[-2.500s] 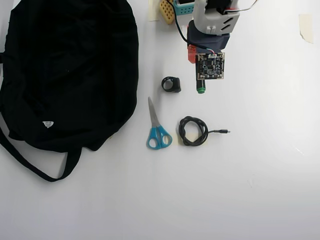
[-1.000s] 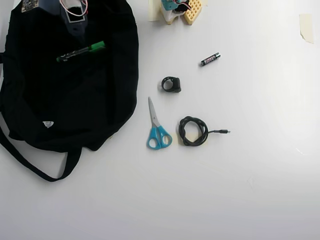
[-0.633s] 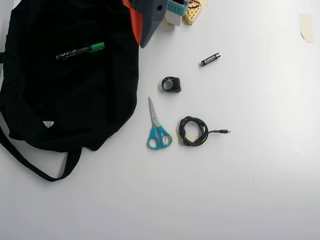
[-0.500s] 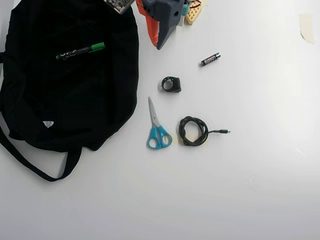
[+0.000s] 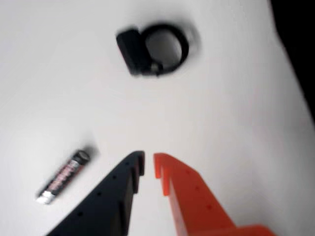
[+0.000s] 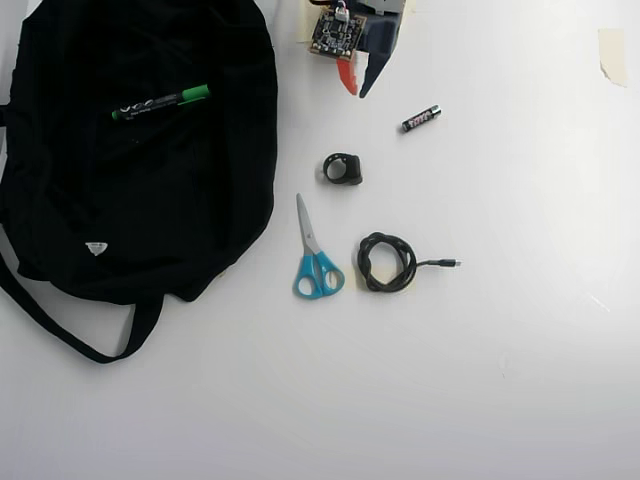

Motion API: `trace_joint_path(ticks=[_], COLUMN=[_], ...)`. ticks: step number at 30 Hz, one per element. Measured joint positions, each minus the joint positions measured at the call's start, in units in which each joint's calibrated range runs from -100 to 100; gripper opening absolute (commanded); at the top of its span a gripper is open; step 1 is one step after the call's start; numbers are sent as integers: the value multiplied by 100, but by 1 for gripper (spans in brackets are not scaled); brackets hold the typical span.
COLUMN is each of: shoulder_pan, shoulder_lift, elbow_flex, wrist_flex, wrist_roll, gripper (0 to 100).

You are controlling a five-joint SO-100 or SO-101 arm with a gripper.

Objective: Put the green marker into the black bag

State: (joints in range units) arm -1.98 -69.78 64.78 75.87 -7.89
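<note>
The green marker (image 6: 160,102) lies on top of the black bag (image 6: 130,210), slanted, with its green cap toward the right in the overhead view. Nothing is holding it. The bag fills the left side of that view, and its dark edge (image 5: 298,44) shows at the right of the wrist view. My gripper (image 6: 357,90) hangs over the bare table at the top centre, to the right of the bag. Its orange and black fingers sit almost together with nothing between them; the wrist view shows the gripper (image 5: 148,161) the same way.
A short battery (image 6: 421,118) (image 5: 63,177) lies just right of the gripper. A black ring clip (image 6: 343,168) (image 5: 153,49) sits below it. Blue-handled scissors (image 6: 316,262) and a coiled black cable (image 6: 386,262) lie mid-table. Tape (image 6: 612,52) marks the far right corner.
The gripper carried the marker from the table right of the clip to the bag, let it go there, and swung back right to the top centre. The marker now rests still on the bag.
</note>
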Motion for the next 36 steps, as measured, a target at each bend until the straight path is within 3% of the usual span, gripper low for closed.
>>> trace_joint_path(ticks=[11,22,36], shoulder_pan=[-279,-309,-301], shoulder_lift=[-2673,-2897,-2897], elbow_flex=[2201,3192,3247], wrist_flex=[-146,-343,-361], wrist_roll=[347,396,396], gripper=[2,2,2])
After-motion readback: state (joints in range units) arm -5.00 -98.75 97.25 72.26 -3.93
